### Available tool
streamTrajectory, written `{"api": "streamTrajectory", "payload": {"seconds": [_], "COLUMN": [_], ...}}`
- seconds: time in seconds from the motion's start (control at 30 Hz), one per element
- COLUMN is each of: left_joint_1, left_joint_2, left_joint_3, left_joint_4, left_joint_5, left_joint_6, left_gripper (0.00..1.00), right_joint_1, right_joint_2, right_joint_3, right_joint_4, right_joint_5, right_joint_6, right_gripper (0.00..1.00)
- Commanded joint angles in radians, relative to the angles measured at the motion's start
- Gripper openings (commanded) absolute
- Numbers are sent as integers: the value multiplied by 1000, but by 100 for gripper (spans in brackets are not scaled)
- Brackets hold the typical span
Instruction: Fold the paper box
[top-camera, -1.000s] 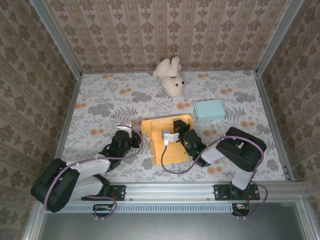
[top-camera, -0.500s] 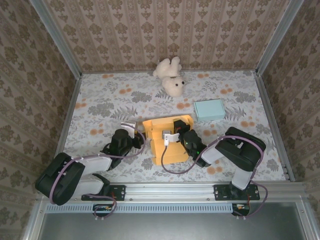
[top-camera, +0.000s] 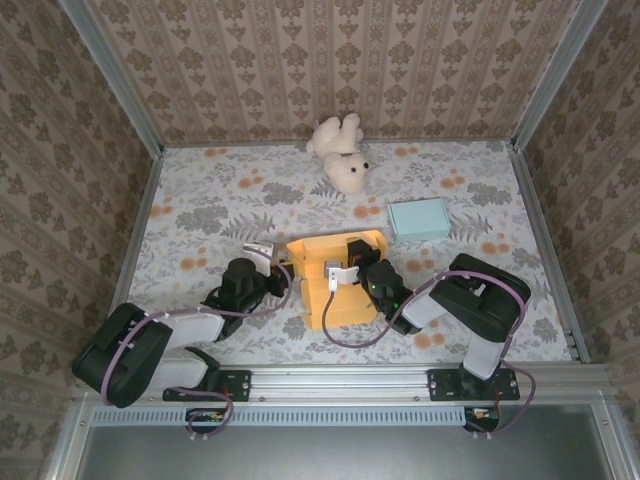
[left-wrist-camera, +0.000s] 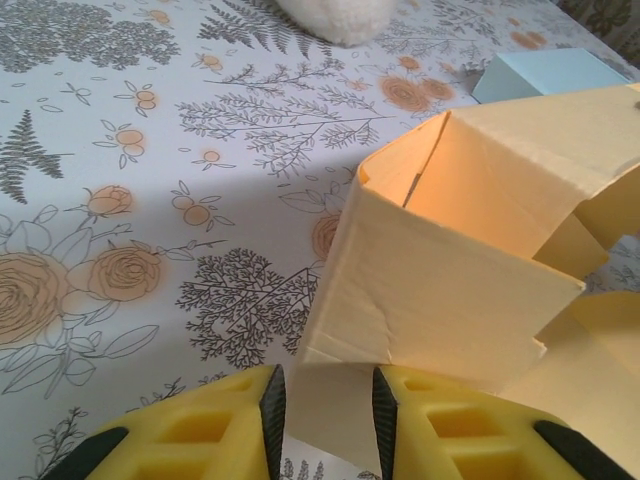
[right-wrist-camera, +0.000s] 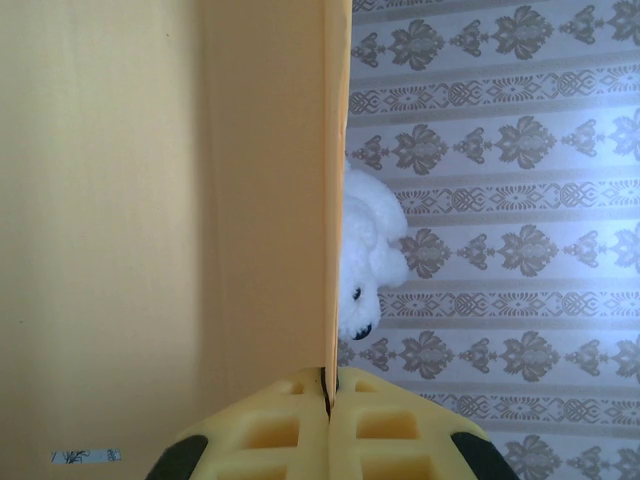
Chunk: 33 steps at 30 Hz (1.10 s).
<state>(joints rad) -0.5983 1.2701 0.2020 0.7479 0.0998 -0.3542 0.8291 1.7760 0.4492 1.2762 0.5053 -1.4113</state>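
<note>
1. Left wrist view: the left gripper (left-wrist-camera: 326, 382) is arriving at the paper box (left-wrist-camera: 450, 270) from 9 o'clock, jaws narrowing astride a pale flap (left-wrist-camera: 330, 425); whether it is gripping, we cannot tell.
2. We are seeing the right gripper (right-wrist-camera: 328, 385) pinching a thin, stiff yellow wall, steadying it for folding.
3. Matte, creased card is standing half-erected mid-table; a fluffy bear (top-camera: 342, 160) is lying at 12 o'clock.

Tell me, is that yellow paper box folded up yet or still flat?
Partly folded. The paper box has upright walls around an open top; loose flaps stick out; the right gripper is shut on one wall.
</note>
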Motion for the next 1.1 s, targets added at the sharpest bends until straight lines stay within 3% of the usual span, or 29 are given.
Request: {"api": "streamTrajectory", "payload": {"seconds": [0.0, 0.5, 1.07], "left_joint_1": [5, -28, -93], "left_joint_2": [11, 85, 110], "left_joint_3": [-13, 1, 36], "left_joint_4": [60, 134, 137], "left_joint_5": [44, 87, 51], "left_joint_6": [-2, -46, -51], "left_gripper": [32, 30, 24], "right_joint_1": [4, -5, -5], "right_joint_2": [8, 5, 5], "right_joint_3": [-6, -1, -1], "right_joint_4": [-7, -25, -29], "right_joint_5": [18, 22, 23], "right_joint_6": [14, 25, 29], "right_gripper": [0, 0, 0]}}
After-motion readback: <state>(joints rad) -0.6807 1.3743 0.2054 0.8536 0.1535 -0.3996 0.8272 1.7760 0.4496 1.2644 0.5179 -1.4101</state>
